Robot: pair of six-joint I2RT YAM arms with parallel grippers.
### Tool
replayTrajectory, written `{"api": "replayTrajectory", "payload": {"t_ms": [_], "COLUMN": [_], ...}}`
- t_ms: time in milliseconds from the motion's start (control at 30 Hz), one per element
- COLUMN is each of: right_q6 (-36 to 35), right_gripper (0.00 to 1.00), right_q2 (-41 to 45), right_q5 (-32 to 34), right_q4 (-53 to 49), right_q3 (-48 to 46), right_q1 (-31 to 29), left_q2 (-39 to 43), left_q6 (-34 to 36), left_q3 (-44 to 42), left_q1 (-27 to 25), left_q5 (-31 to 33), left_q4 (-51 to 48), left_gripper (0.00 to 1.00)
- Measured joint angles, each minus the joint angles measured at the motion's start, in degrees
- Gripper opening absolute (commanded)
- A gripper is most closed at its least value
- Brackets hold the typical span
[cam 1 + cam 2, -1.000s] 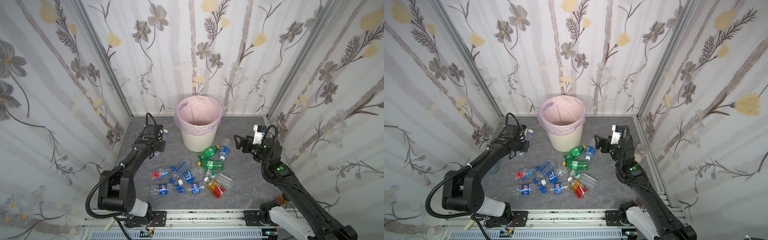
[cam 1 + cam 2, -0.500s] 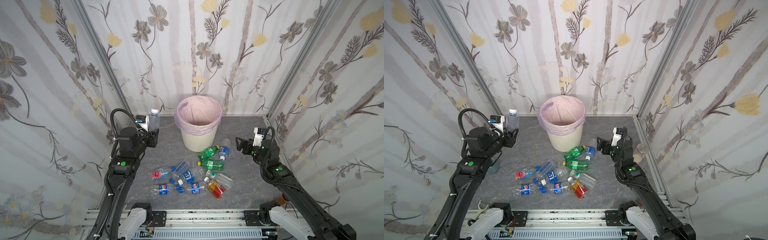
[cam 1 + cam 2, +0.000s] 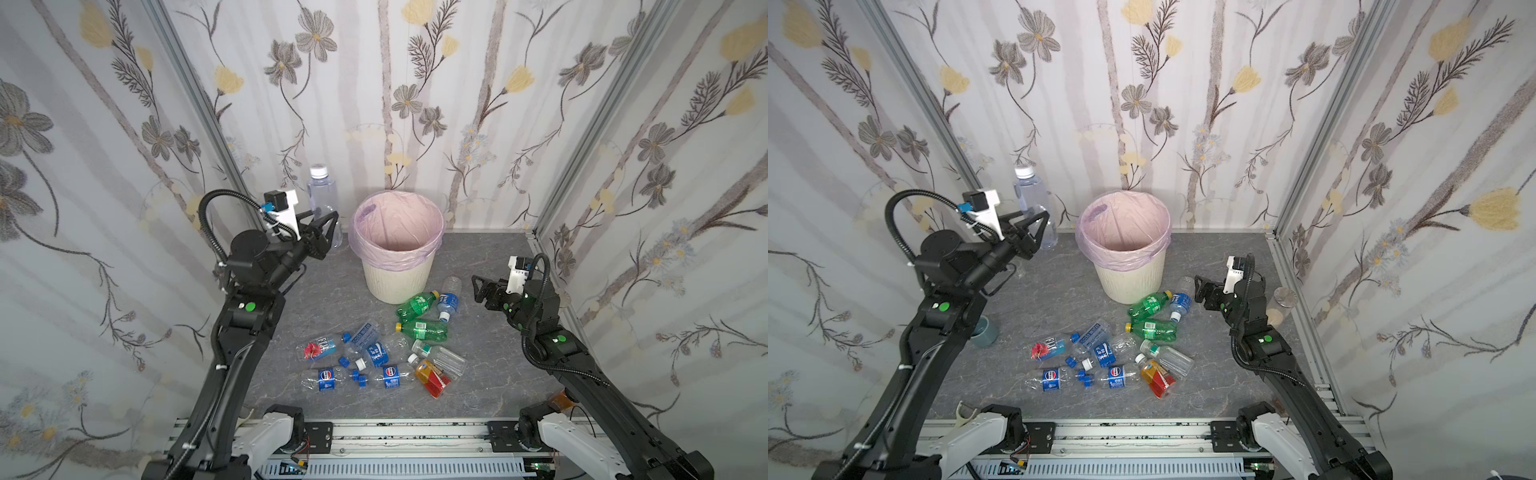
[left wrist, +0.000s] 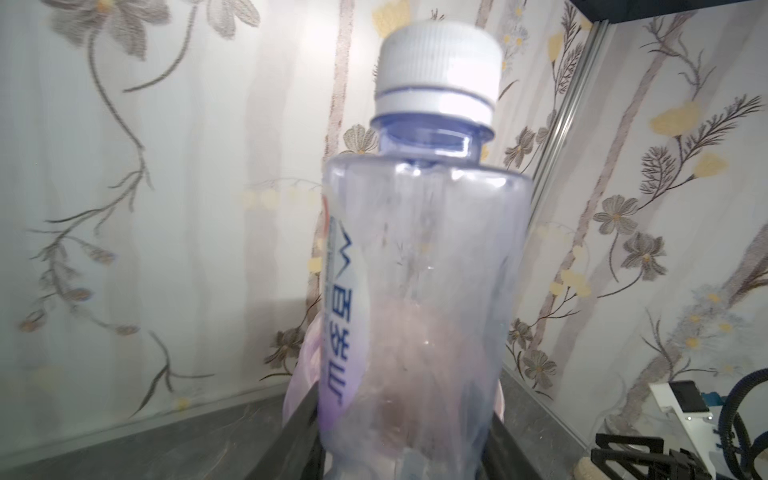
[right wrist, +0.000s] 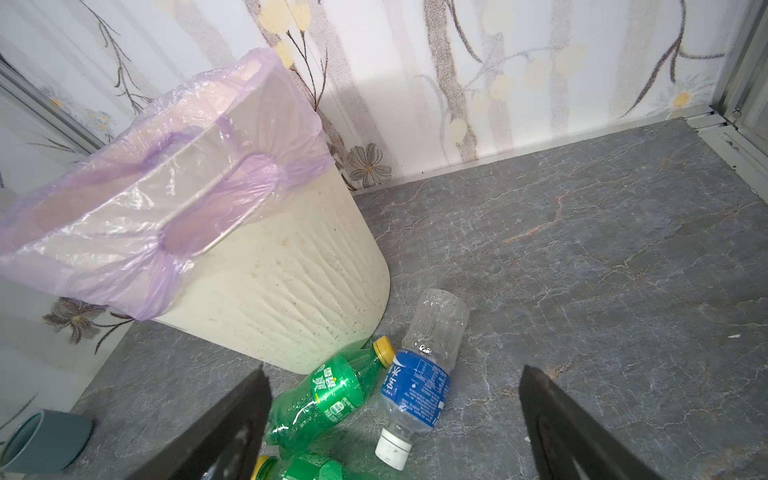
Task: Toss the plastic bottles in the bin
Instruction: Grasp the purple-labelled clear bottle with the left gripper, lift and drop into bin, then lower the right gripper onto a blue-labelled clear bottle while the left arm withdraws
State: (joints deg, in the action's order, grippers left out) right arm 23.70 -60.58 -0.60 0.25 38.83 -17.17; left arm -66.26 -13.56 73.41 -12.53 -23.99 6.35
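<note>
My left gripper (image 3: pixel 328 227) (image 3: pixel 1039 229) (image 4: pixel 405 419) is shut on the lower body of a clear plastic bottle (image 3: pixel 322 195) (image 3: pixel 1029 192) (image 4: pixel 424 270) with a white cap. It holds the bottle upright in the air, just left of the bin's rim. The bin (image 3: pixel 395 282) (image 3: pixel 1129 280) (image 5: pixel 282 282) is cream, ribbed and lined with a pink bag. Several more bottles lie on the floor in front of it: green ones (image 3: pixel 415 305) (image 5: pixel 324 395), a blue-labelled one (image 3: pixel 448 301) (image 5: pixel 417 384) and an orange-red one (image 3: pixel 432 378). My right gripper (image 3: pixel 478 286) (image 3: pixel 1200 287) (image 5: pixel 392 374) hangs open and empty, right of the green and blue-labelled bottles.
A grey-blue cup (image 3: pixel 984 330) (image 5: pixel 45 436) stands on the floor by the left arm. A small round thing with a grey top (image 3: pixel 1284 297) sits by the right wall. Blue caps (image 3: pixel 360 377) sit on some of the bottles. Flowered walls close in on three sides.
The left arm has risen from low near the left wall, carrying the bottle up to stand upright beside the bin's rim. The right gripper has drifted slightly rightward, still open.
</note>
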Motion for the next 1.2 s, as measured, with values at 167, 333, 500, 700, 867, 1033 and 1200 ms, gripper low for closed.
{"api": "replayTrajectory", "payload": {"t_ms": [167,333,500,700,867,1033,1200], "right_q6": [1.0,1.8,2.6,2.8,2.8,2.8,2.8], "right_gripper": [0.93,0.94,0.93,0.94,0.93,0.92,0.88], "right_q2": [-0.4,-1.7,-5.8,-13.9,-22.1,-32.2,-41.6], "right_q5": [1.0,0.9,0.5,-1.9,-3.6,-5.0,-5.6], "right_q4": [-0.5,-2.1,-3.2,-5.7,-8.1,-9.0,-9.9], "right_q3": [0.0,0.0,0.9,6.3,9.8,14.1,18.8], "right_q1": [0.0,0.0,0.0,0.0,0.0,0.0,0.2], "left_q2": [-18.9,-19.2,-11.0,-1.2,5.2,10.8,14.8], "left_q6": [-0.4,2.3,4.5,6.0,6.8,7.2,7.4], "left_q3": [19.0,19.4,11.5,-0.4,-8.3,-14.5,-19.4], "left_q1": [-5.7,-6.8,-5.4,-3.2,-2.2,-2.0,-2.0], "left_q5": [0.8,6.2,10.2,13.4,15.8,16.9,17.3], "left_q4": [-2.8,-8.8,-10.4,-12.6,-15.6,-17.7,-18.8], "left_gripper": [1.0,1.0,1.0,1.0,1.0,1.0,1.0]}}
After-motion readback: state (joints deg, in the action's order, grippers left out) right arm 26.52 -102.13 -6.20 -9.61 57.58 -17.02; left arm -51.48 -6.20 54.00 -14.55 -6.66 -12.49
